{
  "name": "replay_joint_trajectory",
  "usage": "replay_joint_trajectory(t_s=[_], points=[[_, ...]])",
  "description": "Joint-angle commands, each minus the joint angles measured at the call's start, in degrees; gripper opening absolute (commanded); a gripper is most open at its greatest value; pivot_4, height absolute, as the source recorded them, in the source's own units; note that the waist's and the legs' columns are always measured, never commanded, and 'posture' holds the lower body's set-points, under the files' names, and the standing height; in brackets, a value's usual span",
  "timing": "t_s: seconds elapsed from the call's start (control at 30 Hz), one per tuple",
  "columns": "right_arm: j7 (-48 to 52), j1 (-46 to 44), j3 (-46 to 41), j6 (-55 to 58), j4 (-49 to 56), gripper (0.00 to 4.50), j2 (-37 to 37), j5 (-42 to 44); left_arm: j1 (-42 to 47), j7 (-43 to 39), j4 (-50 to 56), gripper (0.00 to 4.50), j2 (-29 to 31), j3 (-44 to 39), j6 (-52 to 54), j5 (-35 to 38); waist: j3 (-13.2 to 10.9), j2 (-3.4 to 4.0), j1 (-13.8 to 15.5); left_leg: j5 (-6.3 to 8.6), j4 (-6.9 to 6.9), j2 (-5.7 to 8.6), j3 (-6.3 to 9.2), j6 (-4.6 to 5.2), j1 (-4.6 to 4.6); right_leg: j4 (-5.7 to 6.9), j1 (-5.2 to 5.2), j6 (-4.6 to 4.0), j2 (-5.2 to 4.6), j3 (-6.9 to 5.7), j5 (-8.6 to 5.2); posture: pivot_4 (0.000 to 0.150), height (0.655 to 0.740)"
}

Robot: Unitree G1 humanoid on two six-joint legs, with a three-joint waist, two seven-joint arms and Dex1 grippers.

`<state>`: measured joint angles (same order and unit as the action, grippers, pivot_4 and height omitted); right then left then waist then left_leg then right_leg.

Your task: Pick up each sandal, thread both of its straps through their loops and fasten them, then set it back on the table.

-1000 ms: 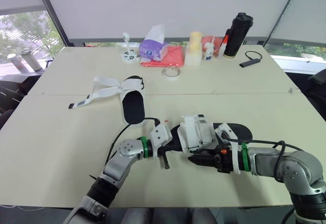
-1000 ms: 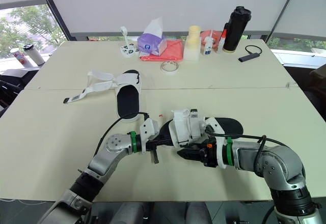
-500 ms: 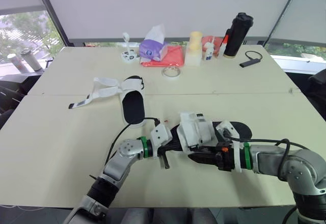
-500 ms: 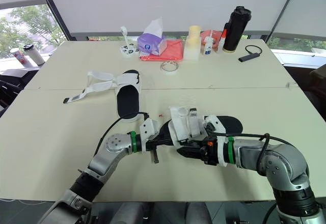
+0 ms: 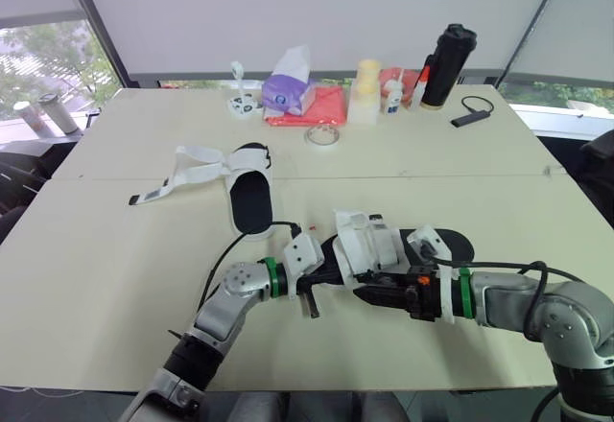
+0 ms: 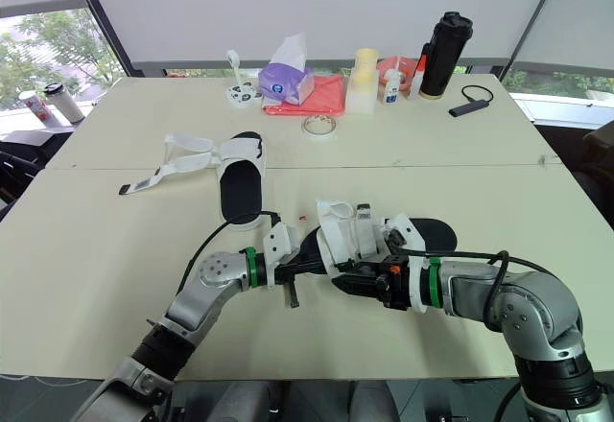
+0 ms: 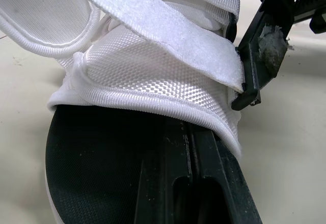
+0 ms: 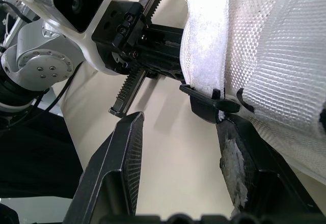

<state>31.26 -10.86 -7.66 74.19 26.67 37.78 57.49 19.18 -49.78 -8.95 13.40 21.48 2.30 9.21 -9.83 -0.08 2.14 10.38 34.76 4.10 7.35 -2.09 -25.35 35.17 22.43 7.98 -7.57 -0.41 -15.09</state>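
Right gripper (image 5: 369, 295) crept leftward beside black-soled white mesh sandal (image 5: 365, 245), fingers spread; left gripper (image 5: 324, 276) pinches its toe; fastening apparently unfinished.

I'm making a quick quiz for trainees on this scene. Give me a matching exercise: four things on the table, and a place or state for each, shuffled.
1 near sandal
2 far sandal
3 bottle
4 tape roll

A black, upright at the far edge
B held by the left gripper
C lying flat, straps loose
D beside the red cloth

Pairs: 1-B, 2-C, 3-A, 4-D
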Motion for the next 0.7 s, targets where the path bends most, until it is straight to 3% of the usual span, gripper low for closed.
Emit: replay_joint_trajectory(t_s=[0.03,0.1,0.43,0.7], points=[[-0.96,-1.43,-1.72,0.64,0.64,1.04,-1.41,3.26,-1.61,0.19,-3.5,0.0,0.55,1.74,2.67,-2.74,0.0,0.0,0.03,0.0,0.0,0.0,0.0,0.0,0.0,0.0,0.0,0.0,0.0,0.0,0.0,0.15,0.74],[-1.58,-1.83,-2.15,1.53,0.22,0.04,-1.91,4.03,-1.61,0.17,-3.53,0.0,0.54,1.74,2.65,-2.76,0.0,0.01,0.03,-0.01,0.0,0.0,0.0,0.01,0.0,0.0,0.0,0.0,0.0,0.0,0.0,0.15,0.74],[-3.05,-1.27,-2.79,4.34,0.32,0.04,-2.56,6.4,-1.64,0.29,-3.71,0.0,0.37,1.67,2.54,-2.76,0.01,0.02,0.03,-0.02,-0.01,0.0,0.02,0.04,0.0,0.01,-0.01,0.0,0.0,0.0,0.0,0.15,0.74],[2.01,3.36,1.78,3.25,4.31,0.04,4.25,3.59,-1.72,0.22,-3.72,0.0,0.21,1.66,2.49,-2.77,0.01,0.02,0.16,-0.03,-0.03,0.01,0.01,0.06,-0.01,0.01,0.0,0.02,0.0,0.0,-0.01,0.15,0.74]])
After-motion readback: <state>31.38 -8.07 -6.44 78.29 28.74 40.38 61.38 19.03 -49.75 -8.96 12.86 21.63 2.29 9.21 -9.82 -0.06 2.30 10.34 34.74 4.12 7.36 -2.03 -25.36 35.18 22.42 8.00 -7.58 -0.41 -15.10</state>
